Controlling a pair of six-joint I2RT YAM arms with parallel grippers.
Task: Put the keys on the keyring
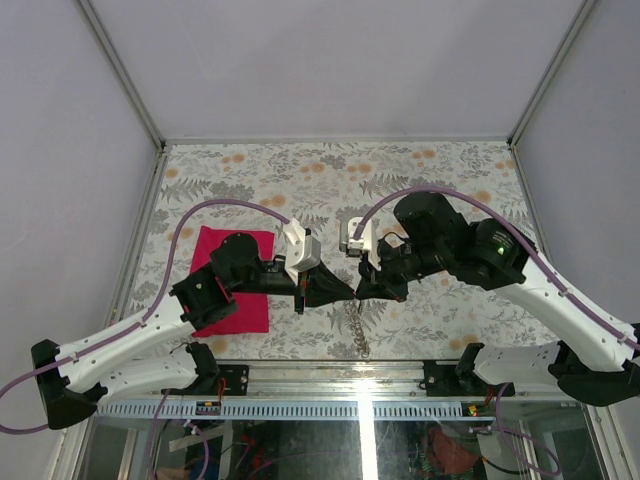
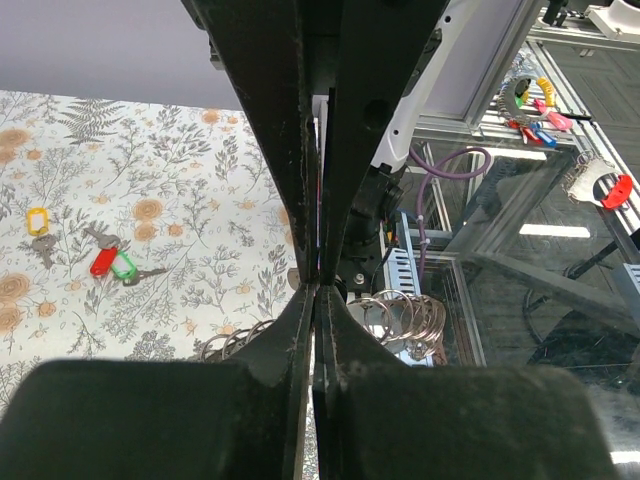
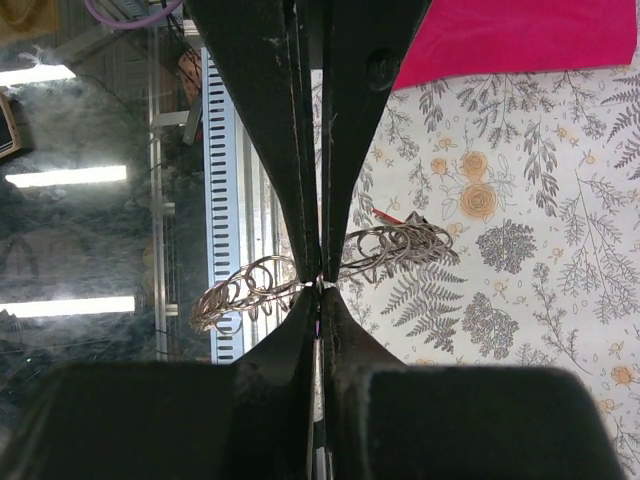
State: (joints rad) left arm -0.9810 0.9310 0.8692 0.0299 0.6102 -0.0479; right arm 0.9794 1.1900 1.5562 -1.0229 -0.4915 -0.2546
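The keyring (image 3: 400, 245) is a chain of thin silver rings; in the top view it hangs as a short strand (image 1: 358, 330) below the two grippers. My left gripper (image 1: 335, 290) and right gripper (image 1: 368, 288) meet tip to tip above the table's near middle. The right gripper (image 3: 320, 282) is shut on the chain, and rings trail to both sides. The left gripper (image 2: 318, 288) is shut too, with rings (image 2: 400, 315) showing on either side of its tips. The keys lie loose on the table: yellow head (image 2: 37, 220), red (image 2: 103, 262), green (image 2: 124, 268).
A magenta cloth (image 1: 232, 280) lies on the floral table (image 1: 300, 170) under my left arm. The metal rail (image 1: 330, 375) runs along the near edge, with glass below it. Grey walls close in the left, right and back.
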